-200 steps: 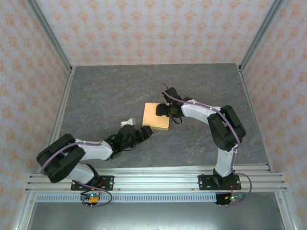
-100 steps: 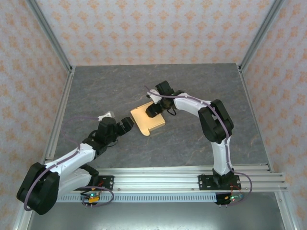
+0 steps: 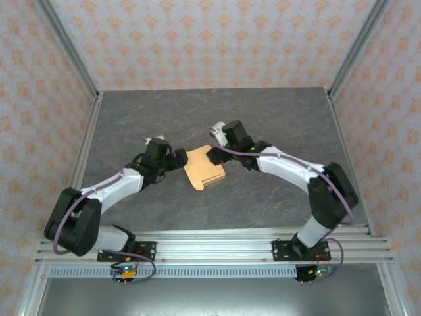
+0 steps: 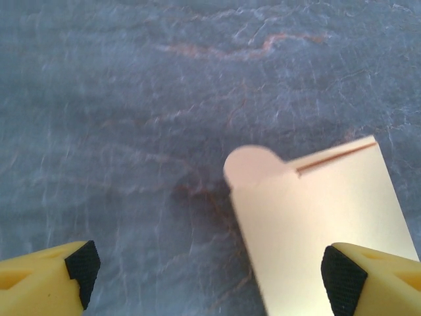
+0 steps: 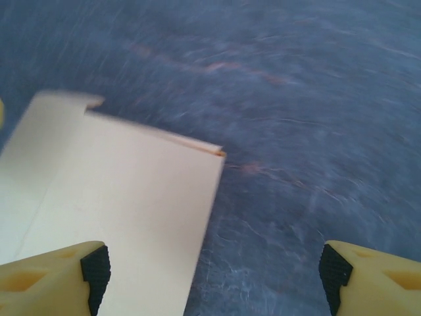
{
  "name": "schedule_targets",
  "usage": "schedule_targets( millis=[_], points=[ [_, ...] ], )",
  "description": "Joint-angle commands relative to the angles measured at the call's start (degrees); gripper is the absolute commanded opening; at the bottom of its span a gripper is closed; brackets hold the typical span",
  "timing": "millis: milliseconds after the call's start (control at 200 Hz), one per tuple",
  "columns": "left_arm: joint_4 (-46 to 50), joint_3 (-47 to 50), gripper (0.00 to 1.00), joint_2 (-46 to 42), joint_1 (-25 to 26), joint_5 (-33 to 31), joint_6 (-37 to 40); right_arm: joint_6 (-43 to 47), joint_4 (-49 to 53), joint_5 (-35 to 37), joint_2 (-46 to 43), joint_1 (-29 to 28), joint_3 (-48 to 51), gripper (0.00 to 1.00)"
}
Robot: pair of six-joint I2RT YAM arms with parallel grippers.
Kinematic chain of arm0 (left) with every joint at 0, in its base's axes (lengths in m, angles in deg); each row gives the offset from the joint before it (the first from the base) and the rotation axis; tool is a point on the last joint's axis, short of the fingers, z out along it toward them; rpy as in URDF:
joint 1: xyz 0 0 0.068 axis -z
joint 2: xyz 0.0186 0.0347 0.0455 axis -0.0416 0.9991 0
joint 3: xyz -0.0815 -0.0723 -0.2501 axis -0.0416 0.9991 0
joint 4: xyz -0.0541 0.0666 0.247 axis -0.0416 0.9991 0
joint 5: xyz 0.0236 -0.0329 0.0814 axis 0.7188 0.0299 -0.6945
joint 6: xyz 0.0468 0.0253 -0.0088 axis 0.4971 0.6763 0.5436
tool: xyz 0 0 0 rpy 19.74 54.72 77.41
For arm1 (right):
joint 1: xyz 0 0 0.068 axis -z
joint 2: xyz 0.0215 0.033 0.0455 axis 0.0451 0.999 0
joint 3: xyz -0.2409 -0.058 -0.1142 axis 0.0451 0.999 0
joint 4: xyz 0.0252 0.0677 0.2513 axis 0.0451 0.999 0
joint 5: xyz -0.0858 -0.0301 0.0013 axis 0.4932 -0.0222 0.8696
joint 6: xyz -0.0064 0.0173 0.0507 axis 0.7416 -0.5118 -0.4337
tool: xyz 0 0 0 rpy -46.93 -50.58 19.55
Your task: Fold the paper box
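The grey counter [image 3: 276,118] carries the box [image 3: 204,169] at the centre of the frame, lying flat, with a rounded tab at one corner. The left gripper [image 3: 177,160] is just beside its left edge and the right gripper [image 3: 215,153] at its upper right. Both stand wide, holding nothing.
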Motion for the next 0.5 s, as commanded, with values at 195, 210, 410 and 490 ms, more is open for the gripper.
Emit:
schedule_targets(
  millis=[195,210,410,490],
  points=[
    [7.04,-15.3,0.87,15.42,-0.63,0.32,13.49,-44.06,5.25,1.8,-9.74,-2.29,12.77,0.82],
    [7.2,-15.67,0.86,15.97,-0.63,0.66,13.67,-45.49,5.52,1.24,-9.71,-2.57,13.07,0.81],
    [5.86,-13.37,0.8,16.78,-0.63,4.5,12.04,-74.29,0.42,0.34,-10.53,-9.14,16.61,0.79],
    [5.95,-11.82,0.79,15.34,-0.64,5.08,11.01,-84.32,-5.43,-0.57,-9.13,-10.48,18.12,0.77]
  ],
)
